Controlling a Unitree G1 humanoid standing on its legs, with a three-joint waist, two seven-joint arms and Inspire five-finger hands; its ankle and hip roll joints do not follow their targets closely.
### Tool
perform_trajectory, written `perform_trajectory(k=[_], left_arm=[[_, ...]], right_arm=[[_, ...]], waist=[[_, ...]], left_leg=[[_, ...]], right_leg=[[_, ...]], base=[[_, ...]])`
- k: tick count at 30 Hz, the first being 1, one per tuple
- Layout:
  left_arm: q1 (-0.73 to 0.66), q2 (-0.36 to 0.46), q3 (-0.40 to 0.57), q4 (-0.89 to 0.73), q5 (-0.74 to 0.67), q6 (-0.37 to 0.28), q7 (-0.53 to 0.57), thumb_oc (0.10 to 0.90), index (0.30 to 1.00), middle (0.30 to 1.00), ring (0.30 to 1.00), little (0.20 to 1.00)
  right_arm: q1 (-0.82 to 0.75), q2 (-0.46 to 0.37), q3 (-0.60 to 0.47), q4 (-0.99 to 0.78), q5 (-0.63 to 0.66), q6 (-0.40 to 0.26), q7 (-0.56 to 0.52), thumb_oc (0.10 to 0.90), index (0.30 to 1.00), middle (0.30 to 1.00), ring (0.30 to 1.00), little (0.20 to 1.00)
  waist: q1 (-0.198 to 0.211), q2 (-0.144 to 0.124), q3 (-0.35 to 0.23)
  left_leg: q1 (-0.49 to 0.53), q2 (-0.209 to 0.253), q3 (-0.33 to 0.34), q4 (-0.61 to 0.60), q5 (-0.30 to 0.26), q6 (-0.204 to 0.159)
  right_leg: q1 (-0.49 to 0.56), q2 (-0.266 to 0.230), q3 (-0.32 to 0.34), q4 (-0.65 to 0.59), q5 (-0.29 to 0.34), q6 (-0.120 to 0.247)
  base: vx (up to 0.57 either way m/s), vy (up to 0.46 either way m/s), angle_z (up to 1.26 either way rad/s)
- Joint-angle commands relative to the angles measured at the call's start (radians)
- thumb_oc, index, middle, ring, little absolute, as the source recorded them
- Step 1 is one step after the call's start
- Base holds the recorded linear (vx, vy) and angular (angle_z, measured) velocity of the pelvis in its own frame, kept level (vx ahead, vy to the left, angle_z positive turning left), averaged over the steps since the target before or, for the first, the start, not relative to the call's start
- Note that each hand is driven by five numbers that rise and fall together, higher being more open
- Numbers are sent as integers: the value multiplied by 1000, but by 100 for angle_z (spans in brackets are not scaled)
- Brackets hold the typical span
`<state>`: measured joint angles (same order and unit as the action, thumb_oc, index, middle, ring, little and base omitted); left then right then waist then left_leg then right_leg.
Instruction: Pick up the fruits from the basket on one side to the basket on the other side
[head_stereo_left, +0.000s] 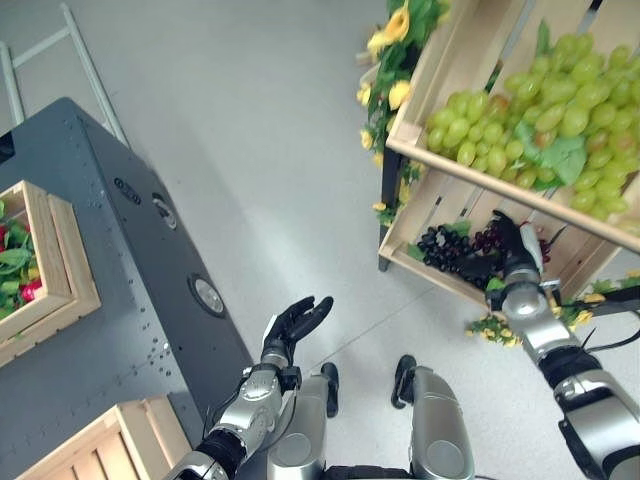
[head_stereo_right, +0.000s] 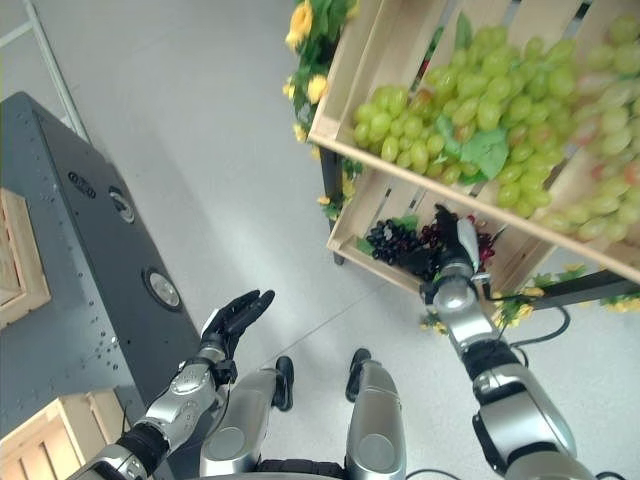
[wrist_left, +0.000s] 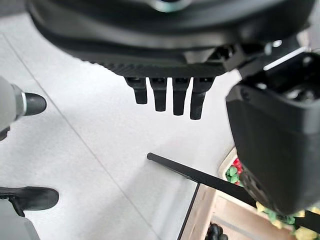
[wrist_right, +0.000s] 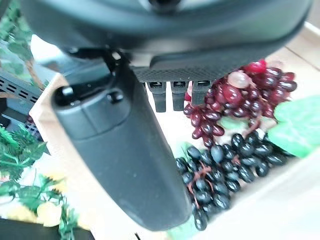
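Reaching into the lower crate (head_stereo_left: 440, 205), right robot hand (head_stereo_left: 512, 245) spread above dark grapes (wrist_right: 220, 172) (ungrasped); left robot hand (head_stereo_left: 292, 325) spread, idle; transfer barely begun.

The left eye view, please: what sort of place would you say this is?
Probably a mock fruit stall: tiered wooden crates hold green grapes and dark grapes, trimmed with yellow flowers.

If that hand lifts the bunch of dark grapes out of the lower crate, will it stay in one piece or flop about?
The dark grape bunch would probably sag and swing, since its berries hang on thin stems. The round, glossy berries look slippery, so the right hand, open over them, might lose some grip. It lies against the red bunch, which could snag and drag along.
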<state>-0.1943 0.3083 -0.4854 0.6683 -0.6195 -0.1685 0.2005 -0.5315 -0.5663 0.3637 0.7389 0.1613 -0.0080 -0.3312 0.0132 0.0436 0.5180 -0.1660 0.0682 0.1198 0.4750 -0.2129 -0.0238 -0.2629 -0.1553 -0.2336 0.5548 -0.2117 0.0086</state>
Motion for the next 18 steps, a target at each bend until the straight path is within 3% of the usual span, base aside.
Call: perform_trajectory(k=[1,9,12,18], left_arm=[[30,-15,21,-11,61,-34,-30,800,900,900,900,900],[70,-49,55,78,121,-5,-62,800,900,900,900,900],[91,-78,87,182,134,56,-101,800,900,900,900,900],[134,-99,104,357,224,93,-96,800,900,900,900,900]], right_arm=[[-30,10,12,-50,-70,-152,41,800,900,900,900,900],[112,86,47,-85,-85,-213,101,800,900,900,900,900],[189,131,63,-90,-99,-256,125,800,900,900,900,900],[325,203,80,-88,-79,-266,169,800,900,900,900,900]], waist=[[-4,-41,-135],[-3,-55,-224],[-6,-55,-271],[-10,-49,-341]], left_leg=[[30,-9,67,-7,-42,68],[129,-29,53,-184,29,57],[170,-43,38,-283,72,50],[228,-59,12,-461,139,44]], right_leg=[[150,1,17,-149,28,-15],[252,26,24,-325,84,2],[281,39,32,-397,115,17],[316,58,35,-511,168,44]], base=[[100,-37,-3],[83,-12,5],[74,42,8],[77,61,7]])
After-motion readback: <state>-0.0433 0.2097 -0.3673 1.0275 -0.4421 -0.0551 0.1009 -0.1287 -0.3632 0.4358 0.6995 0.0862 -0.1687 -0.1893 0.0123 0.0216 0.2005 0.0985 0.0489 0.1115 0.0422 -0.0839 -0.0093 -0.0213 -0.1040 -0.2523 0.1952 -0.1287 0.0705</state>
